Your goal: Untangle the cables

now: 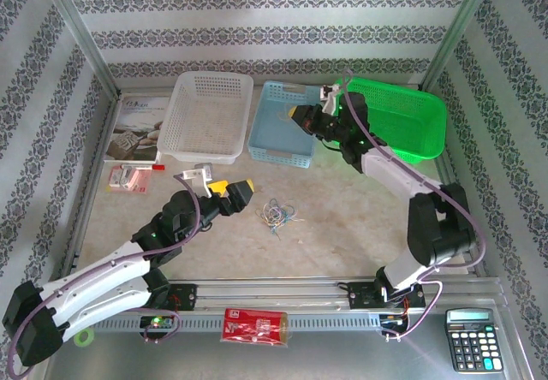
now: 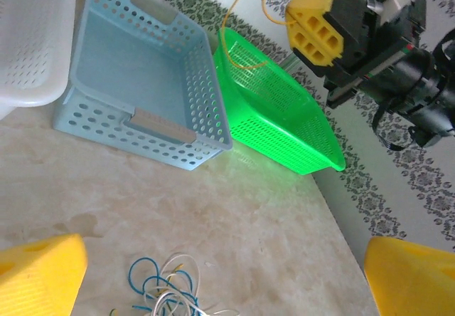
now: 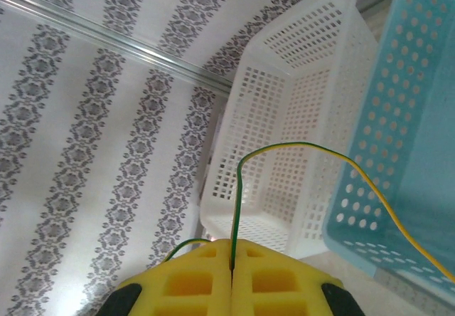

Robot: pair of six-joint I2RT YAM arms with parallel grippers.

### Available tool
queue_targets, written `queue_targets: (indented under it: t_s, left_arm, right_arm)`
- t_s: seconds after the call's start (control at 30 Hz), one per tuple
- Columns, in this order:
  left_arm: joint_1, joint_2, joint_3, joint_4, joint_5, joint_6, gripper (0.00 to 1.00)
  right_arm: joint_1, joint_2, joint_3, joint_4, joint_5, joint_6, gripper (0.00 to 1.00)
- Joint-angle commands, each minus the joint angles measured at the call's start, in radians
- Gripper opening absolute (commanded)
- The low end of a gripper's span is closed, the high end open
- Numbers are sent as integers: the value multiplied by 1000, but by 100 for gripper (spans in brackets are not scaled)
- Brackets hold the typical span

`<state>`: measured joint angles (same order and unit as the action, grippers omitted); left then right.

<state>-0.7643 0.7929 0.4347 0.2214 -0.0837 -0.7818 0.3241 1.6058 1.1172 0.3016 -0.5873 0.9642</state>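
Observation:
A small tangle of thin blue, white and yellow cables (image 1: 278, 215) lies on the table's middle; in the left wrist view it is at the bottom edge (image 2: 167, 287). My left gripper (image 1: 232, 192) hovers just left of the tangle, jaws wide open (image 2: 227, 277) and nothing between the yellow fingers (image 2: 43, 273). My right gripper (image 1: 298, 115) is raised over the blue basket and is shut (image 3: 232, 257) on one yellow-green cable (image 3: 313, 149). That cable arcs up from the pinch and also hangs as a yellow loop (image 2: 229, 42) beside the right gripper (image 2: 313, 28).
Three baskets line the back: white (image 1: 208, 115), blue (image 1: 282, 127), green (image 1: 402, 123). A booklet (image 1: 137, 127) and a red packet (image 1: 128, 177) lie at the left. A red box (image 1: 254, 324) and a calculator (image 1: 475, 339) sit on the near rail.

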Motion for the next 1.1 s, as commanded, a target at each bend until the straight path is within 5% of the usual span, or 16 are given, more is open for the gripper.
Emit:
queue_targets:
  t_s: [0.0, 0.4, 0.77, 0.83, 0.97, 1.07]
  left_arm:
    - [6, 11, 35, -54, -14, -13, 100]
    - [78, -76, 49, -189, -118, -96, 100]
    - [137, -154, 99, -177, -201, -152, 100]
    - [141, -148, 112, -173, -210, -154, 100]
    - [149, -122, 137, -180, -201, -173, 100]
    - [150, -109, 156, -203, -190, -178, 100]
  right_arm:
    - [-3, 74, 60, -18, -24, -42, 0]
    - [111, 322, 381, -59, -56, -32, 0]
    - [245, 713, 865, -87, -9, -17, 0]
    - [257, 797, 973, -121, -13, -5, 4]
    - [277, 909, 1175, -252, -23, -45, 39]
    - [277, 934, 1247, -295, -28, -60, 50]
